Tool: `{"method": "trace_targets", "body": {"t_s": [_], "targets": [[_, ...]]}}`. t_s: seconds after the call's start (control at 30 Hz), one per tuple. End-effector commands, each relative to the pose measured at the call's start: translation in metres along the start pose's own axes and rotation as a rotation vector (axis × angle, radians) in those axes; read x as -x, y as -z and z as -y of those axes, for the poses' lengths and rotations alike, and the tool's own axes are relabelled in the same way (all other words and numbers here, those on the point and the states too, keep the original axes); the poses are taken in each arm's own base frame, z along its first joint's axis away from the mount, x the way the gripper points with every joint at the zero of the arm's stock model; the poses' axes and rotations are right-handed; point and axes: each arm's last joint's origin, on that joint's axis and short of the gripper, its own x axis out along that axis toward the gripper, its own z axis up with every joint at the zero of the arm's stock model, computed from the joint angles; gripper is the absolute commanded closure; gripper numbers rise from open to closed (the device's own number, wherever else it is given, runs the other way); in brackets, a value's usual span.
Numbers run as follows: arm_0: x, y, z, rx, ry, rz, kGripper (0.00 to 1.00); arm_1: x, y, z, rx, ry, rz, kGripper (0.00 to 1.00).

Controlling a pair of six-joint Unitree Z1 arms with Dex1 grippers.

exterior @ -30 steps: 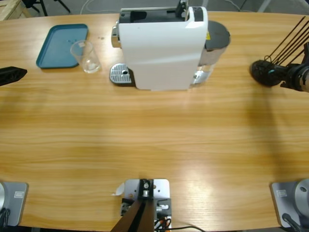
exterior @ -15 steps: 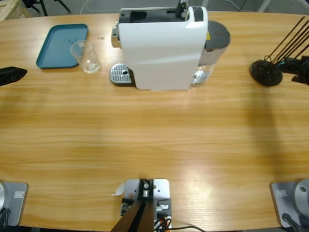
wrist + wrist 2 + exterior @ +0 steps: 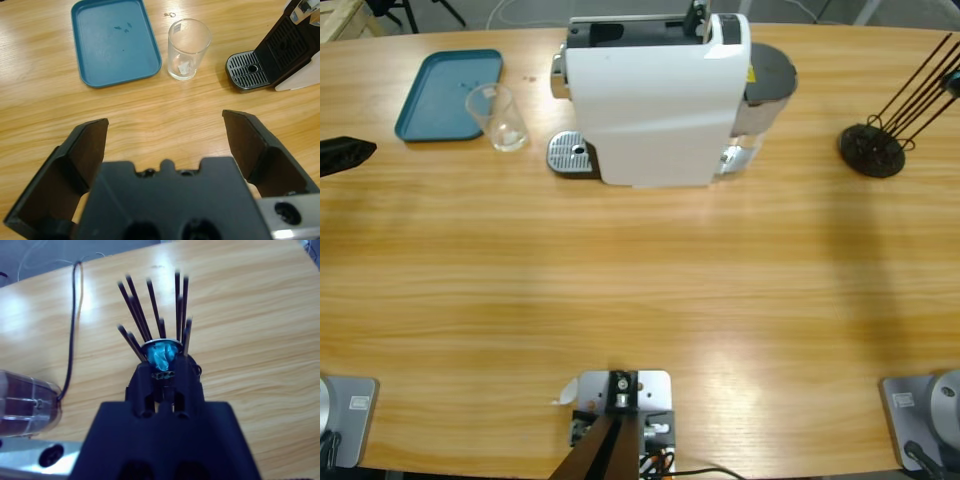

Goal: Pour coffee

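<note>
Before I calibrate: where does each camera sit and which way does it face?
High view: overhead, looking down on coffee machine, glass, teal tray, capsule stand; left hand at edge.
Left wrist: along the open left hand toward glass and tray, both shared.
Right wrist: along right hand gripping blue capsule amid shared stand's rods.

Your left gripper (image 3: 165, 130) is showing two broad matte-black jaws with hollowed inner faces, rising from a blocky black body with round recesses, a silver plate edging its corner. Your right gripper (image 3: 163, 371) is showing narrower black jaws on a similar black body.
</note>
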Motion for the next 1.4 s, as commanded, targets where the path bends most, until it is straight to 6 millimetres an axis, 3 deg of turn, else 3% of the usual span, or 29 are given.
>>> {"method": "trace_targets", "body": {"t_s": [0.03, 0.3, 0.43, 0.57, 0.83, 1.03, 1.17, 1.4], "targets": [[-0.007, 0.009, -0.002, -0.014, -0.022, -0.031, 0.000, 0.031, -0.014, 0.003, 0.023, 0.030, 0.029, 1.000], [-0.009, 0.009, -0.001, -0.015, -0.009, -0.043, 0.000, 0.058, -0.034, -0.010, 0.136, -0.041, 0.048, 1.000], [-0.012, 0.009, 0.001, -0.021, 0.015, -0.059, 0.000, 0.068, -0.041, -0.039, 0.410, -0.168, 0.067, 1.000], [-0.012, 0.009, 0.002, -0.021, 0.030, -0.064, 0.000, 0.079, -0.034, -0.072, 0.723, -0.336, 0.113, 1.000], [-0.014, 0.009, 0.003, -0.024, 0.034, -0.073, 0.000, 0.097, -0.030, -0.126, 0.965, -0.808, 0.114, 1.000], [-0.014, 0.010, 0.004, -0.023, 0.048, -0.078, 0.000, 0.083, -0.043, -0.179, 1.060, -1.050, 0.102, 1.000], [-0.014, 0.010, 0.004, -0.027, 0.057, -0.078, 0.000, 0.067, -0.051, -0.216, 1.148, -1.107, 0.077, 1.000], [-0.013, 0.010, 0.004, -0.030, 0.057, -0.077, 0.000, 0.040, -0.060, -0.259, 1.209, -1.130, 0.067, 1.000]]}}
